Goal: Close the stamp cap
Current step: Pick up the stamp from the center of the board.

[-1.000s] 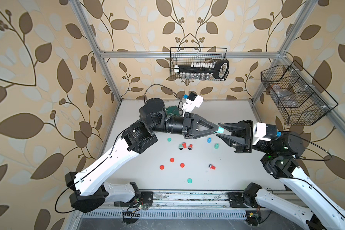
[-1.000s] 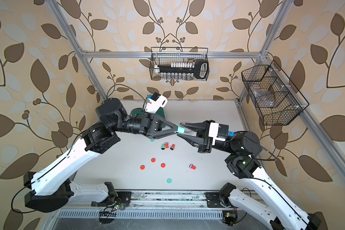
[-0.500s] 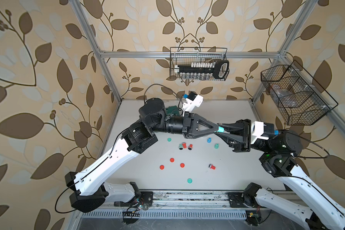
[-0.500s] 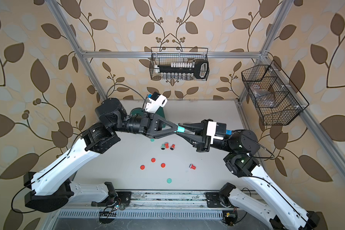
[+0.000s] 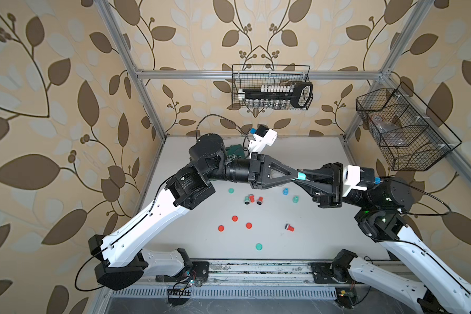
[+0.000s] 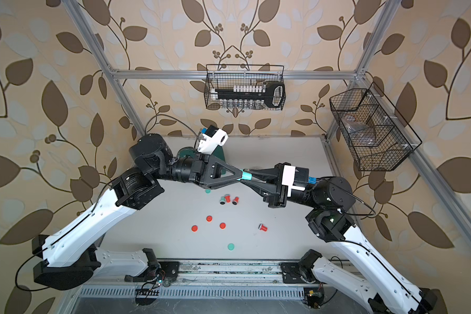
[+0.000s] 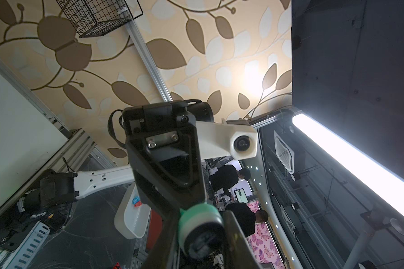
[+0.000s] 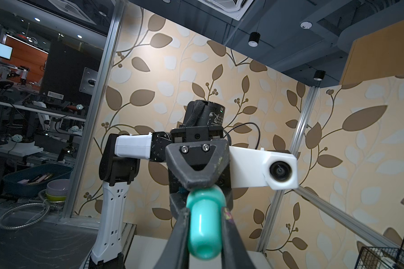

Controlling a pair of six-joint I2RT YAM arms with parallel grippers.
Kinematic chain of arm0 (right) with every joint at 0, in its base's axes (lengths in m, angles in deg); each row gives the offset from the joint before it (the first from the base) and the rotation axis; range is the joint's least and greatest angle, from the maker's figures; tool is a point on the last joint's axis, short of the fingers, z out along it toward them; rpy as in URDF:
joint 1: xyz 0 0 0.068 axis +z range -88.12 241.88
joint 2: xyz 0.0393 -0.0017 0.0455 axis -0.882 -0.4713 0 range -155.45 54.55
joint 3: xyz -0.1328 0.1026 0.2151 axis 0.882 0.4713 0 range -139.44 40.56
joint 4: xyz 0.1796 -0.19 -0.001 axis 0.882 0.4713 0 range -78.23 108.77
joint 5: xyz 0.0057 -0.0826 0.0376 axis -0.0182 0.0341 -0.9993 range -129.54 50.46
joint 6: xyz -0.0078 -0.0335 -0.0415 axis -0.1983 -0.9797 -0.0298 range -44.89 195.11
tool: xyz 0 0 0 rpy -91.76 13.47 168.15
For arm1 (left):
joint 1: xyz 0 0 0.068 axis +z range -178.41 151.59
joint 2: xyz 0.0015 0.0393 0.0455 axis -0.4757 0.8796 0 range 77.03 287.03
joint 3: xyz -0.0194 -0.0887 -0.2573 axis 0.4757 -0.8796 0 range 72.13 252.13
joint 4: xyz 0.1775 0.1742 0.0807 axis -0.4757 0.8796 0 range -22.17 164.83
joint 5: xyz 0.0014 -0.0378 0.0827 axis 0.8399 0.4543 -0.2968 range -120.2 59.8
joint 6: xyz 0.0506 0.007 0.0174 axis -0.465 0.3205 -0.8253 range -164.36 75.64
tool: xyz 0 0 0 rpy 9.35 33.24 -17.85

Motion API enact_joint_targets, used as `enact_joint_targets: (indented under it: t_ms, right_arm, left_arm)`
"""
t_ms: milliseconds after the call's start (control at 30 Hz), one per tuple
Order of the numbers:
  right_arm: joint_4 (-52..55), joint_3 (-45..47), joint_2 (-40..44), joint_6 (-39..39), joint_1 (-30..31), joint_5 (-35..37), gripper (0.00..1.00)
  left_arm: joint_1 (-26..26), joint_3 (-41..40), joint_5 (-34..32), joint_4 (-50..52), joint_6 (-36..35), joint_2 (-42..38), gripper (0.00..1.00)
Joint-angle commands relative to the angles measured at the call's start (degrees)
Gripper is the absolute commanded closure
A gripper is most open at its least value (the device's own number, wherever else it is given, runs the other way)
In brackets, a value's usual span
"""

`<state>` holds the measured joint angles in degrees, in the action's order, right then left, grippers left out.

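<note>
Teal stamp (image 5: 301, 177) up in mid-air, well above the table (image 5: 310, 239), bridging both tools tip to tip.

From the right wrist: narrow stem between the fingers (image 8: 229, 235) of the right gripper (image 5: 306, 177).

From the left wrist: wide end with a teal band and dark face, judged to be the bare stamping end, pinched by the left gripper (image 5: 296, 175).


Step in hand, as judged: passing the uncapped stamp from the left gripper to the right.

Next move likely calls for closing the right gripper firmly on the stem, then letting go with the left.

Below on the table: red caps (image 5: 234, 218), teal caps (image 5: 259, 246), loose stamps (image 5: 252, 198), all well apart from the work.
</note>
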<state>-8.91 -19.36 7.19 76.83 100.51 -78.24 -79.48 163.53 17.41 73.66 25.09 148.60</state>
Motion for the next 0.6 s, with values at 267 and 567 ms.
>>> enact_joint_targets:
  t_ms: [267,567]
  right_arm:
    - [1.02,-2.22,-0.02,-0.26,0.79,0.29,0.82]
    - [1.82,-2.65,0.41,-0.49,0.92,0.47,0.76]
  left_arm:
    - [-0.61,0.10,0.55,-1.43,-0.54,-1.26,0.89]
    - [-0.61,0.10,0.02,-0.20,-1.25,-1.17,0.89]
